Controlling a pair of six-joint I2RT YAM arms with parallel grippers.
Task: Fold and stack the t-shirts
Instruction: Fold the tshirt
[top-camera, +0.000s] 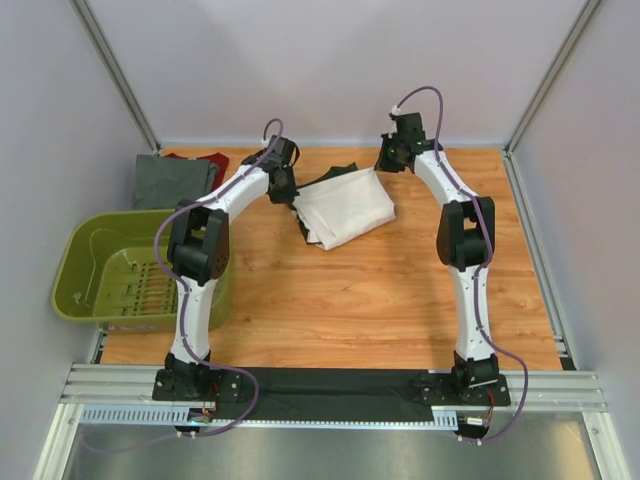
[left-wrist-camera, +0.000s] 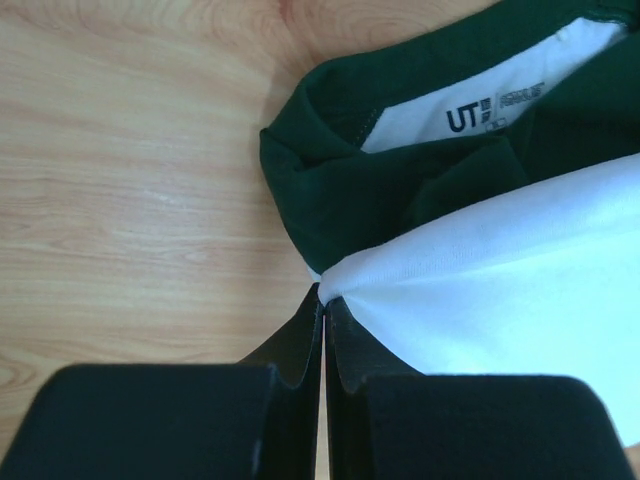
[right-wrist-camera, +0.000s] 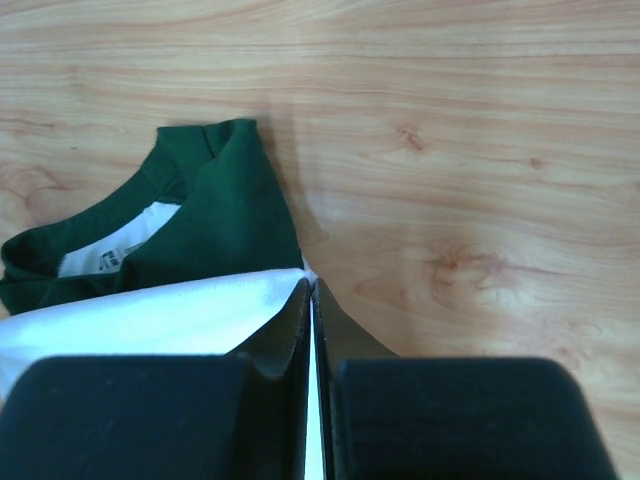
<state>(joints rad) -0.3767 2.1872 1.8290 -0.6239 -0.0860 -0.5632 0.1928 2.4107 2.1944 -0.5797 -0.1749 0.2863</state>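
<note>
Two pincers, both clamped on cloth. Left pincer: tips together w/ a thin sliver of white fabric caught betw. them, biting the white t-shirt right where white meets the dk green shoulder part. Right pincer: same, tips together on the shirt's opposite edge, white sliver betw. them too. Green collar w/ its label lies just past the tips. Shirt is loosely folded on the worktop, near the far edge, abt mid-width, betw. the two arms. Grey t-shirt lies flat at the far left corner, w/ the dark red t-shirt just beside it. Olive basket sits at the left edge, nearer than the grey one.
</note>
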